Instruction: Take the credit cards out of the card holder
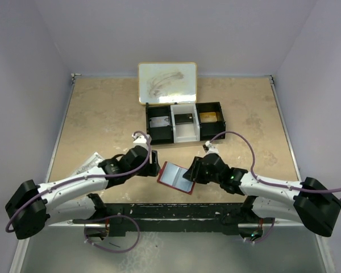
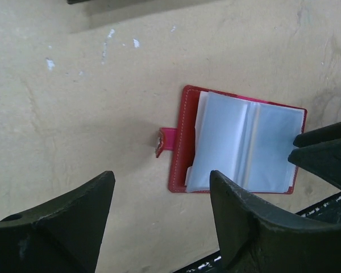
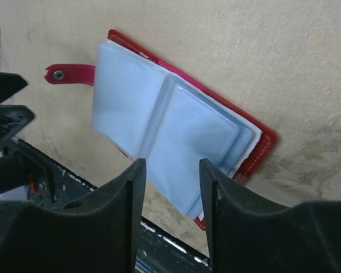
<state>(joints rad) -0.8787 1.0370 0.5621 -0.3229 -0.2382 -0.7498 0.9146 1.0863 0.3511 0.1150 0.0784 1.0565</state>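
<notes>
Card holder [image 1: 176, 177] lies open by the table's [image 1: 102, 114] near edge, lengthwise between the arms, left gripper [image 2: 162, 179] spread wide just off one end, right gripper [image 3: 171, 166] half-apart over the other, grip unclear.

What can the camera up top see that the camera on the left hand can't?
Only the top view shows the left arm and right arm whole, the long black tray and the white board behind it. Only the left wrist view shows the card holder with its little red tab and pale stitching, and the left gripper open, up close. Both show the red holder lying open on the table, clear sleeves facing up, with the right gripper at its edge.
</notes>
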